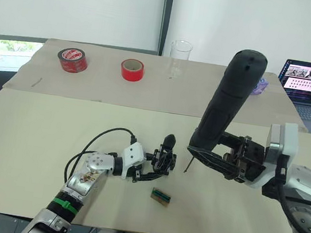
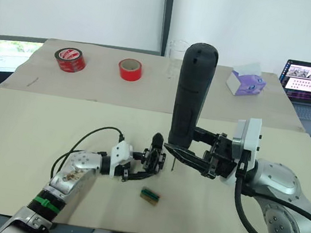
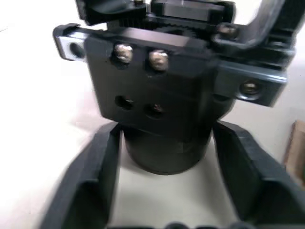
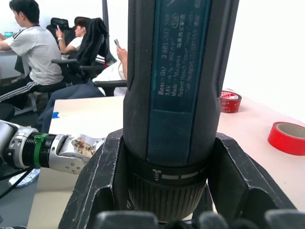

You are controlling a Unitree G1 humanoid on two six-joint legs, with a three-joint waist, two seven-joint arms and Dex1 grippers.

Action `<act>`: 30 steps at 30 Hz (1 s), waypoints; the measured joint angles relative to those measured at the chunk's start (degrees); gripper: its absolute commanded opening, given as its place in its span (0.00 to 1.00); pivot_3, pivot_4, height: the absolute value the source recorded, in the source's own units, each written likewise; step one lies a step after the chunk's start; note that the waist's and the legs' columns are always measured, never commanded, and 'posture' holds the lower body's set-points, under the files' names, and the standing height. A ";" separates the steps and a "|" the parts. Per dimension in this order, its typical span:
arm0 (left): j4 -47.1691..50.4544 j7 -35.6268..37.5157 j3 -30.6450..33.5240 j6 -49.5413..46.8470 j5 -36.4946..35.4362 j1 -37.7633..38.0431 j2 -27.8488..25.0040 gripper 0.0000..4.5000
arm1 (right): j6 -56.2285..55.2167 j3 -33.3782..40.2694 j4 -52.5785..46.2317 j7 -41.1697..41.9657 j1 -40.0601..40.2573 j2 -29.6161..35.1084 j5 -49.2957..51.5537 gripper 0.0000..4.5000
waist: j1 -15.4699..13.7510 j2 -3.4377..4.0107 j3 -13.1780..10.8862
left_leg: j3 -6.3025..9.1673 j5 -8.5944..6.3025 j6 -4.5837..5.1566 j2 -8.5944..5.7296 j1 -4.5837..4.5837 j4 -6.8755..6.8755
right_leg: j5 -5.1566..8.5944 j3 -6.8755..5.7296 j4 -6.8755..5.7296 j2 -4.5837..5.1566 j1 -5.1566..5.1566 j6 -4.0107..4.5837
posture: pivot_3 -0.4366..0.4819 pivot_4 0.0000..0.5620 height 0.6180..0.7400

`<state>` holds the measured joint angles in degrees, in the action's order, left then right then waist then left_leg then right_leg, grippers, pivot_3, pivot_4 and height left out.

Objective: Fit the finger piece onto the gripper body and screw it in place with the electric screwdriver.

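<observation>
The gripper body point(image 1: 165, 156), a small black block on a round base, stands on the table just left of centre. My left gripper point(image 1: 158, 168) is closing on it, its fingers point(image 3: 102, 162) on both sides of the base. Its facing side carries two screws above two empty holes. One pointed black finger point(image 1: 169, 140) sticks up from it; I cannot tell whether this is the finger piece. My right gripper point(image 1: 200, 150) is shut on the electric screwdriver point(image 1: 229, 98). The tool stands nearly upright, its thin bit point(image 1: 188, 164) pointing down just right of the gripper body.
A tiny green-and-brown block point(image 1: 161, 196) lies in front of the gripper body. Two red tape rolls point(image 1: 72, 59) point(image 1: 132, 70), a glass beaker point(image 1: 180, 58), a tissue box point(image 2: 245, 83) and a laptop point(image 1: 310, 86) sit at the back. Seated people point(image 4: 33, 47) show beyond the table.
</observation>
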<state>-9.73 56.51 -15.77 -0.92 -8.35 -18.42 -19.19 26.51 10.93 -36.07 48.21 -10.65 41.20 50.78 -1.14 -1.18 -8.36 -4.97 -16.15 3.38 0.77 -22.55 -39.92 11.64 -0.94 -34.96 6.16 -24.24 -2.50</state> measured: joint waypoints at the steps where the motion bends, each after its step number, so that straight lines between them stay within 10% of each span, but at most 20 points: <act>1: -0.06 0.10 -0.01 0.10 0.00 0.00 0.03 0.52 | 0.00 0.00 0.00 0.06 0.04 0.00 0.00 0.43 | -0.02 0.00 0.00 | 0.00 0.00 0.00 0.00 0.00 0.00 | 0.00 0.00 0.00 0.00 0.00 0.00 | 0.48 0.27 1.00; 25: -27.60 22.97 0.30 18.85 -2.63 -15.25 -2.29 0.52 | 2.31 0.76 -0.68 0.00 1.45 2.44 2.42 0.43 | 0.79 -0.03 -0.01 | -0.01 0.00 0.00 0.05 0.01 0.01 | -0.01 -0.05 -0.02 -0.09 -0.02 -0.01 | 0.48 0.27 1.00; 30: -26.27 22.42 1.86 15.57 -3.23 -14.15 -2.33 0.99 | 3.57 0.76 -1.08 -0.83 1.20 2.66 3.27 0.43 | 0.87 -0.02 -0.01 | 0.00 0.00 0.00 0.06 0.01 0.01 | -0.01 -0.04 -0.04 -0.09 -0.04 -0.02 | 0.48 0.27 1.00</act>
<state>-36.00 78.93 -13.91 14.65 -11.58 -32.57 -21.52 30.07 11.69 -37.15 47.38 -9.45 43.86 54.05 -0.27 -1.20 -8.37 -4.97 -16.15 3.38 0.83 -22.54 -39.91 11.63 -0.98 -35.00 6.07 -24.28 -2.52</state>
